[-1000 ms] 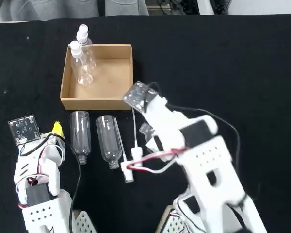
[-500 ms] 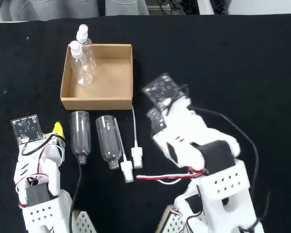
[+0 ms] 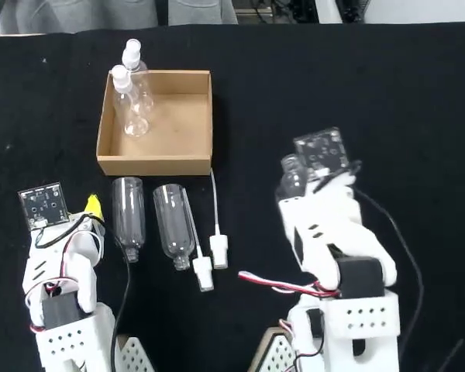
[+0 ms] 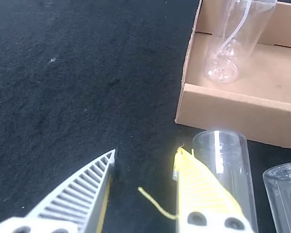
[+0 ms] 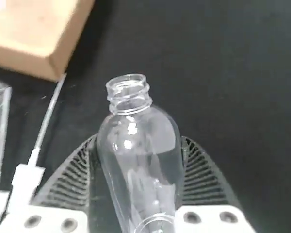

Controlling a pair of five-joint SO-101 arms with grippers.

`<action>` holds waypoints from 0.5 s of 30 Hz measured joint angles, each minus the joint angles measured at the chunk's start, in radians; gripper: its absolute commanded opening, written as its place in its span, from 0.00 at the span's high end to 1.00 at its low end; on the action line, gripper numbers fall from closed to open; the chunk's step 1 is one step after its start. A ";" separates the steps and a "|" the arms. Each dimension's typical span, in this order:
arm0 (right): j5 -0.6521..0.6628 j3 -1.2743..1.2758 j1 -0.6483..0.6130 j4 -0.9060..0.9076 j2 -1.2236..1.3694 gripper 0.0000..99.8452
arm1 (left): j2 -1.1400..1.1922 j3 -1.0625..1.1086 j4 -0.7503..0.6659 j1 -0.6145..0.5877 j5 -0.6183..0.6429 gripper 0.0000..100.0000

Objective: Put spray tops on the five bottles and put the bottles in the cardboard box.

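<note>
My right gripper (image 3: pixel 294 184) is shut on a clear uncapped bottle (image 5: pixel 138 145), held off the table right of the cardboard box (image 3: pixel 178 164), with its open neck (image 5: pixel 128 92) pointing away from the wrist. Two uncapped bottles (image 3: pixel 129 209) (image 3: pixel 173 219) lie side by side in front of the box. Two white spray tops (image 3: pixel 218 249) (image 3: pixel 203 273) with long tubes lie just right of them. Two capped bottles (image 3: pixel 132 105) stand in the box's far left corner. My left gripper (image 4: pixel 143 194) is open near the left lying bottle (image 4: pixel 223 145), its yellow finger (image 4: pixel 199 194) beside that bottle's base.
The table is covered in black cloth (image 3: pixel 387 101), with free room to the right of the box and behind the right arm. The spray tops (image 5: pixel 24 179) lie to the left of the right gripper, near the box corner (image 5: pixel 39 39).
The right arm has swung to the right, away from the box front and the spray tops, carrying the clear bottle. The left arm has stayed put.
</note>
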 measured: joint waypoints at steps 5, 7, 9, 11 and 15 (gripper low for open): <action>-0.066 0.034 0.086 -0.060 -0.034 0.93 | 0.000 0.000 0.000 0.000 0.000 0.82; -0.087 0.051 0.126 -0.089 -0.035 0.93 | 0.000 0.000 0.000 0.000 0.000 0.82; -0.110 0.074 0.163 -0.120 -0.040 0.93 | 0.000 -0.008 0.000 0.000 0.000 0.82; -0.140 0.091 0.199 -0.150 -0.041 0.93 | 0.000 -0.031 0.005 0.002 -0.008 0.82; -0.189 0.107 0.262 -0.192 -0.041 0.93 | 0.000 -0.074 0.011 0.017 -0.083 0.82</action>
